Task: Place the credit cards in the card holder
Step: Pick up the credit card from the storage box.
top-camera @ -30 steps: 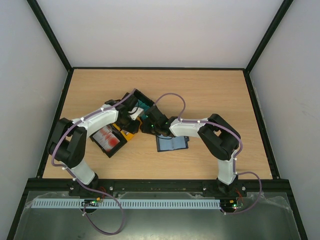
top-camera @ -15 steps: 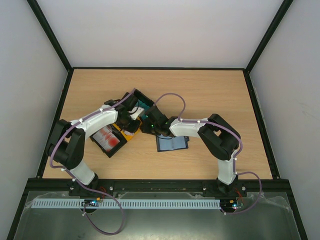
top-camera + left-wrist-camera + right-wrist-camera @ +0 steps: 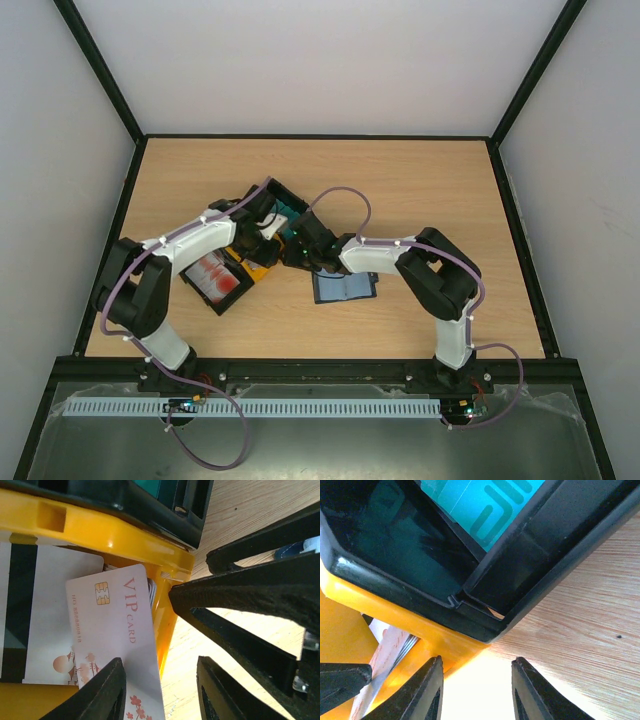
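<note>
A whitish VIP card [image 3: 120,630] with pink marks lies tilted on a stack of whitish cards [image 3: 45,625] in the tray's yellow middle compartment. My left gripper [image 3: 160,661] is open; the card's lower edge runs between its fingers, against the left finger [image 3: 102,692]. A teal card [image 3: 480,505] lies in the black end compartment. My right gripper [image 3: 477,660] is open and empty at the tray's yellow corner, tip to tip with the left gripper [image 3: 268,240]. The navy card holder [image 3: 345,287] lies open on the table, right of both grippers. Red-marked cards [image 3: 215,275] fill the near compartment.
The black-and-yellow three-compartment tray [image 3: 222,300] lies diagonally left of centre. Its yellow wall [image 3: 100,530] and black rim [image 3: 530,580] sit close to both grippers. The right gripper [image 3: 292,250] and forearm hang over the card holder's left edge. Black frame rails border the table.
The right gripper has stayed still at the tray corner. The left arm and the cards have barely moved.
</note>
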Motion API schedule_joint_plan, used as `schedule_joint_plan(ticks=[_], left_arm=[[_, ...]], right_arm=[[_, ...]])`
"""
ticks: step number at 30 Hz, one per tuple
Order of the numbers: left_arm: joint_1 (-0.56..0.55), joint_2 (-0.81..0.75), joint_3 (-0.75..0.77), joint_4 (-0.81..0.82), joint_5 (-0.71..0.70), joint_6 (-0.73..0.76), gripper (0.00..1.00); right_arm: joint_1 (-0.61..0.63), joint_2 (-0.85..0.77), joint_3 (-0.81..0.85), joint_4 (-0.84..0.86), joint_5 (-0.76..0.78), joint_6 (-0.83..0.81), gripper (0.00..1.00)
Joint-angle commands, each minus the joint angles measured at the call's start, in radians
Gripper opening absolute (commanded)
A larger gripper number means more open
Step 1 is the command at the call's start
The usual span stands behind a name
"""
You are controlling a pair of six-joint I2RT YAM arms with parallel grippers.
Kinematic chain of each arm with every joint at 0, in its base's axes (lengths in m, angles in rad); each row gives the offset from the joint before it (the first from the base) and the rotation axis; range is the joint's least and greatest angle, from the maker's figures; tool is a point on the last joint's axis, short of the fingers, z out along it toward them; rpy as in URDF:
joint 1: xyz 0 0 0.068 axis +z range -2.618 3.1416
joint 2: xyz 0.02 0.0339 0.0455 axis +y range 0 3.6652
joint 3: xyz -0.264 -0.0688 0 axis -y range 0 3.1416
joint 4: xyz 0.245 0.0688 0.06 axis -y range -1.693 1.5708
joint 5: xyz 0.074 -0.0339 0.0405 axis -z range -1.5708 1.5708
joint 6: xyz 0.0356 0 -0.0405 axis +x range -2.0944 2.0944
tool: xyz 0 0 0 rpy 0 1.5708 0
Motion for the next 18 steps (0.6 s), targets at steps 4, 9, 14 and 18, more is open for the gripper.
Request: schedule_joint_plan(ticks=[4,9,14,18], left_arm=[[-0.004,0.026,-0.019,-0.014,-0.013,0.006,0.46],[-0.004,0.043,-0.025,-0.011,-0.004,0.010,0.38],[-0.004,0.047,-0.022,-0.012,-0.007,0.007,0.26],[-0.004,0.025,-0.020,-0.014,0.001,0.007,0.24]], right_arm=[[-0.004,0.018,-0.016,0.011,-0.009,0.012,0.37],[-0.004,0.014,-0.023,0.015,-0.009,0.015,0.36],[-0.004,0.012,-0.029,0.017,-0.007,0.016,0.36],[-0.004,0.012,-0.030,0.018,-0.007,0.017,0.37]])
